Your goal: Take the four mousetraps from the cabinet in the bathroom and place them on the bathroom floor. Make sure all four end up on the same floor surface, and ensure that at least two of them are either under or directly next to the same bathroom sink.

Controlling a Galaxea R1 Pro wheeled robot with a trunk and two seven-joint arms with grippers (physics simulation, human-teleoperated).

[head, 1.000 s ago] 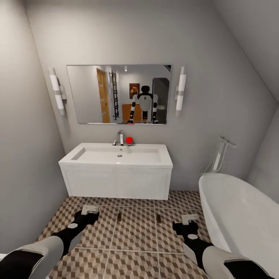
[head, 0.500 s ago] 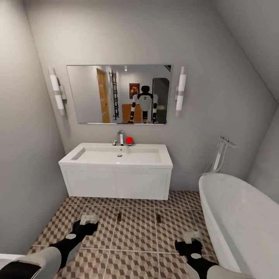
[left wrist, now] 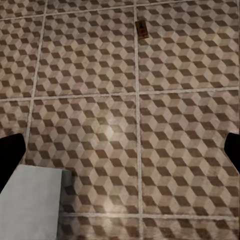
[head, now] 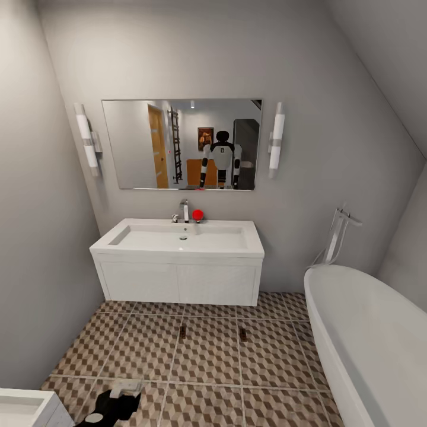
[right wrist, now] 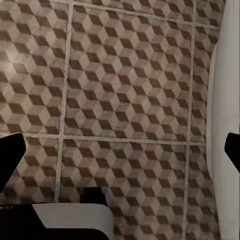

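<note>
My left hand [head: 121, 396] hangs low over the bathroom floor [head: 207, 356], spread wide and empty. Two mousetraps [head: 182, 331] lie on the tiles just in front of the bathroom sink [head: 178, 237]. By my judgement half the job is done; two remain to fetch.

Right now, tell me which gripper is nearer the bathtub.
Right. The right gripper hangs over tiles just beside the bathtub; the left gripper is over the floor, well off to the tub's left.

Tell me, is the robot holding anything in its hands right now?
No. The left gripper and right gripper are open and empty above the bathroom floor.
</note>
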